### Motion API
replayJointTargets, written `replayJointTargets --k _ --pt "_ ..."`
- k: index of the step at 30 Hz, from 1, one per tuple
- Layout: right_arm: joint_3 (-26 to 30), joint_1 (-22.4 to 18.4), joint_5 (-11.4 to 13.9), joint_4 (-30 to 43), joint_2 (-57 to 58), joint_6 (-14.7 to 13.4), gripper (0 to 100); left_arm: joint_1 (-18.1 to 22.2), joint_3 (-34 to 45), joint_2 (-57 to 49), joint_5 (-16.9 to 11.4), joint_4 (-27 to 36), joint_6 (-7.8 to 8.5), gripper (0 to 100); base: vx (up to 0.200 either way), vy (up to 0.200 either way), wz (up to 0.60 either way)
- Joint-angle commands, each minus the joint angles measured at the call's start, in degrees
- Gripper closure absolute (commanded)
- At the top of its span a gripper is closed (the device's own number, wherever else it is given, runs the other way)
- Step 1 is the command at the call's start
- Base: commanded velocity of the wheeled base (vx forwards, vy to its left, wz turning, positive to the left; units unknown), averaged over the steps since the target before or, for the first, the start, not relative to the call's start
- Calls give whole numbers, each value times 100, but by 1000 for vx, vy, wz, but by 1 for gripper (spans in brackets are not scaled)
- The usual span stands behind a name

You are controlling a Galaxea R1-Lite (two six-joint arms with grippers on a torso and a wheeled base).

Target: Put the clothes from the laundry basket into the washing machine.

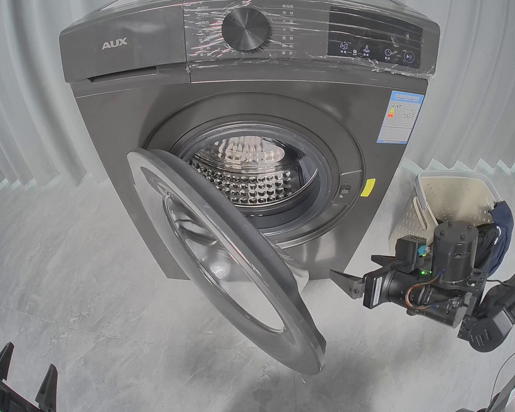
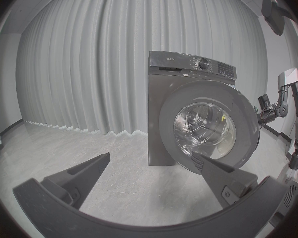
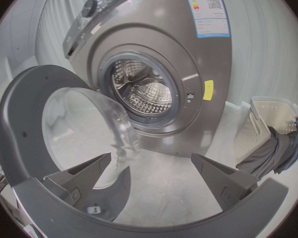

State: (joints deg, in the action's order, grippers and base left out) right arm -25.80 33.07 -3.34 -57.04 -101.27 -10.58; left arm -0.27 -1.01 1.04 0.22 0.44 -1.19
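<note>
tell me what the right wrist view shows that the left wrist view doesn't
Right wrist view adds: the laundry basket on the floor beside the machine, grey and dark blue clothes draped over its rim, the drum seen straight through the opening, and the open right gripper.
Left wrist view adds: the open left gripper and the right arm far off past the door.
Shared: the washing machine with its door standing open, the curtain and the pale floor.
</note>
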Motion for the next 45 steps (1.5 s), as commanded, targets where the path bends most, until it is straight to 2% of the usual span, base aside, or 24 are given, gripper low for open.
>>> replayJointTargets --k 1,8,21,24,26,28,33,35,37,41,43,45 --pt "-541 -301 -185 -9 -868 12 0 0 84 -104 4 0 -4 0 0 0 0" --pt "-892 -196 -185 -9 -1264 12 0 0 84 -104 4 0 -4 0 0 0 0" --pt "-514 604 -114 -26 -965 -5 0 0 84 -104 4 0 -4 0 0 0 0" --pt "-479 630 -88 -150 -868 -5 0 0 84 -104 4 0 -4 0 0 0 0" --pt "-400 630 -9 -264 -833 3 0 0 84 -104 4 0 -4 0 0 0 0" --pt "-48 859 264 -440 -640 12 0 0 84 -104 4 0 -4 0 0 0 0" --pt "250 1184 352 -475 -499 39 0 0 84 -104 4 0 -4 0 0 0 0" --pt "303 1289 536 -545 -420 39 0 0 84 -104 4 0 -4 0 0 0 0" --pt "338 1342 668 -686 -411 21 0 0 84 -104 4 0 -4 0 0 0 0" --pt "347 1351 712 -949 -411 3 0 0 84 -104 4 0 -4 0 0 0 0" --pt "303 1298 694 -949 -420 3 0 0 84 -104 4 0 -4 0 0 0 0" --pt "31 1070 527 -888 -508 -5 0 0 84 -104 4 0 -4 0 0 0 0"
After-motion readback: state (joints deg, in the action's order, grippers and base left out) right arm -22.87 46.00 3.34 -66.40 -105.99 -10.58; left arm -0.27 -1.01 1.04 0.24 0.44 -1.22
